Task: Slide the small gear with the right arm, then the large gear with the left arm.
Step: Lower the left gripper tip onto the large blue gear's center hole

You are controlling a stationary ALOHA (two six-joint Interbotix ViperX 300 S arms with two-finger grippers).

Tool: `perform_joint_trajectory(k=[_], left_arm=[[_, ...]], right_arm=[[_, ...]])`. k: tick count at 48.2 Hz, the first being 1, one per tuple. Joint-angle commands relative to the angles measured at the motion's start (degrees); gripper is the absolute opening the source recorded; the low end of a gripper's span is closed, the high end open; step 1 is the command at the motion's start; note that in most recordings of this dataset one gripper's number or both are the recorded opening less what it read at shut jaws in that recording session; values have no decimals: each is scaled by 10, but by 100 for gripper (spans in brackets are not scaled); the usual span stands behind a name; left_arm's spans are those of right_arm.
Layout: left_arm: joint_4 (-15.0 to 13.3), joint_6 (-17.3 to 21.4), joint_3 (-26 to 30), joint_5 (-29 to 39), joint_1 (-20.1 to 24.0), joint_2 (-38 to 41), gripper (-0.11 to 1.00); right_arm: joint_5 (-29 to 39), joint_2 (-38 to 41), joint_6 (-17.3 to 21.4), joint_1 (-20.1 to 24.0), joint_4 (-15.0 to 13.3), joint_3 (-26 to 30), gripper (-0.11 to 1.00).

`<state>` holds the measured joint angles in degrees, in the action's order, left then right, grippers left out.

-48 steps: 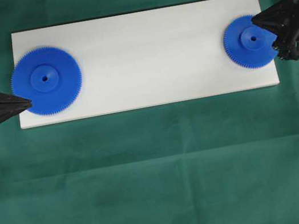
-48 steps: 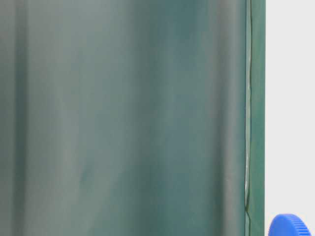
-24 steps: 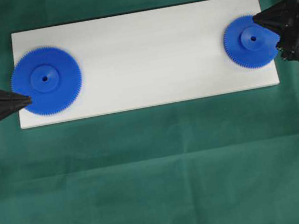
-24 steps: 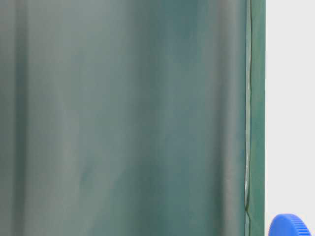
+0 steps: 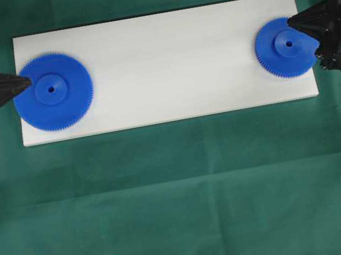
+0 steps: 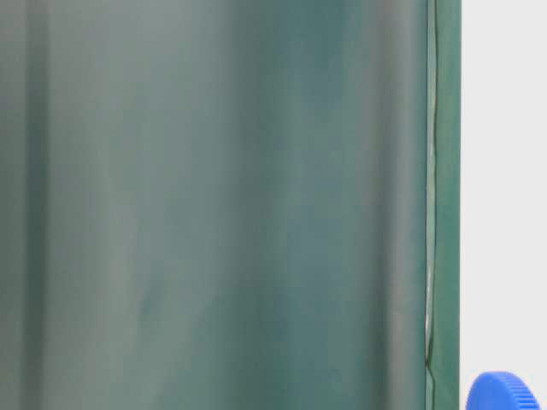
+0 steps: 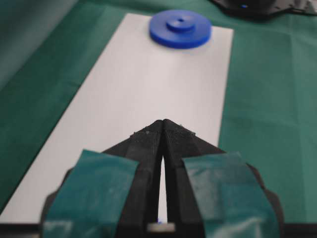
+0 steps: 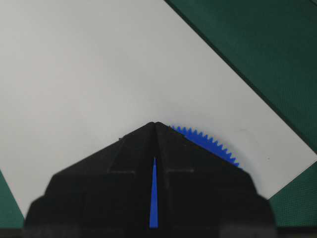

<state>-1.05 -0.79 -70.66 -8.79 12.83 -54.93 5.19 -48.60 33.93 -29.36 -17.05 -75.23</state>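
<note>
A small blue plastic toothed gear (image 5: pixel 285 48) with a raised round hub and a centre hole lies flat near the right end of a long white rectangular board (image 5: pixel 165 62). The right arm's black pointed two-finger gripper (image 5: pixel 290 20) reaches in from the right, its tip over the gear's upper rim, just right of the top. In the right wrist view the gripper's (image 8: pixel 155 124) two fingers are pressed together at the point, with only a thin sliver of blue showing between them lower down, and the small gear's teeth (image 8: pixel 208 142) curve out from beneath on the right.

At the left end of the board lies a large blue plastic toothed gear (image 5: pixel 53 91), wider than the first, also with a raised hub and a small centre hole. The left arm's black pointed gripper (image 5: pixel 27 79), with teal tape on it, comes in from the left, and its tip shows over the gear, just to the upper left of the hub. In the left wrist view the left gripper's (image 7: pixel 163 121) fingers meet at the tip, and the small gear (image 7: pixel 180 29) sits at the far end of the board (image 7: pixel 148 84).

The board rests on a green cloth (image 5: pixel 183 198) with soft creases, covering the whole table. The table-level view shows a green curtain (image 6: pixel 214 205) hanging behind and a blue gear edge (image 6: pixel 502 392) on the white board; which gear it is cannot be told.
</note>
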Motion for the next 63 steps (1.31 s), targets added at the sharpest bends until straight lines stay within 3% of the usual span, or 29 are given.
perform_joint_trajectory(k=[1, 10, 21, 34, 63], left_arm=[[-1, 1, 12, 2, 1, 5, 0], [-1, 1, 25, 66, 9, 34, 0], [-1, 2, 64, 134, 35, 134, 0], [-1, 3, 75, 140, 53, 224, 0], [-1, 3, 68, 155, 84, 309, 0]], right_arm=[[-6, 3, -1, -2, -2, 5, 51], [-6, 3, -1, -2, -2, 7, 51], [-12, 3, -1, -2, -1, 4, 51], [-16, 3, -1, 1, -1, 2, 51], [-15, 3, -1, 3, -1, 1, 51]])
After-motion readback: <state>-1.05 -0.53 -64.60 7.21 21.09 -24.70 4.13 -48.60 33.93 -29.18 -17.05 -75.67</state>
